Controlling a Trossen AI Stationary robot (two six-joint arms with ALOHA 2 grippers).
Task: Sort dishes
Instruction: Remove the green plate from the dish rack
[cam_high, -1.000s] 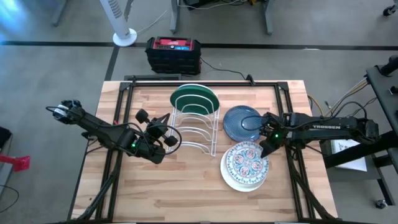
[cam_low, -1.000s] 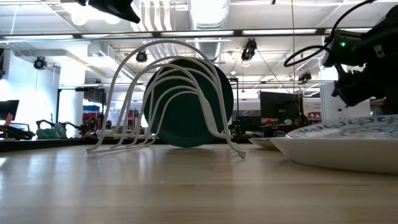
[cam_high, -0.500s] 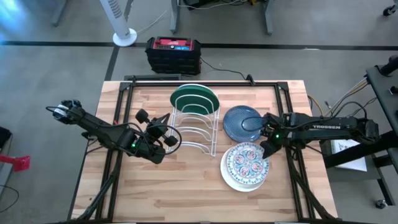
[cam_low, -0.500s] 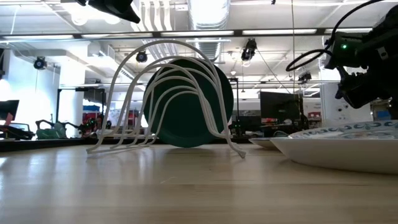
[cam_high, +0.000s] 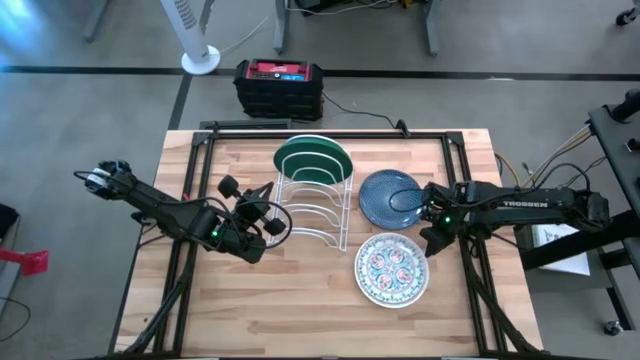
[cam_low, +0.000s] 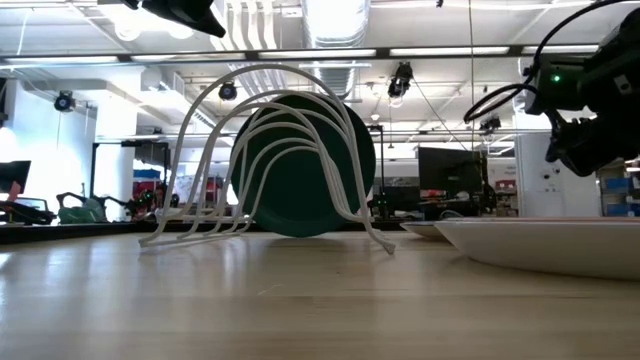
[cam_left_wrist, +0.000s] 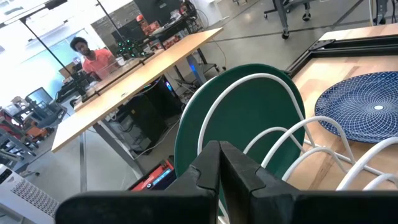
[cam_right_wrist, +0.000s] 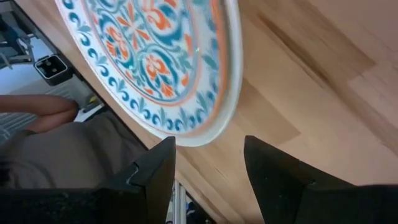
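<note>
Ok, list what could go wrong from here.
1. The right gripper, fingers open, hovers at the rim of the floral dish, which lies flat on the white dish; a grasp could slip or catch both.
2. The blue dish lies beside that arm; a swing might knock it.
3. The shut left gripper sits close to the wire rack holding the green dish.

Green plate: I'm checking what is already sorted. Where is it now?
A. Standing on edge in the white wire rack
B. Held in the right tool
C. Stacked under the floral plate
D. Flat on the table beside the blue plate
A: the green plate stands upright between the wires of the rack, at the rack's far end in the high view and plainly on edge in the low view.
</note>
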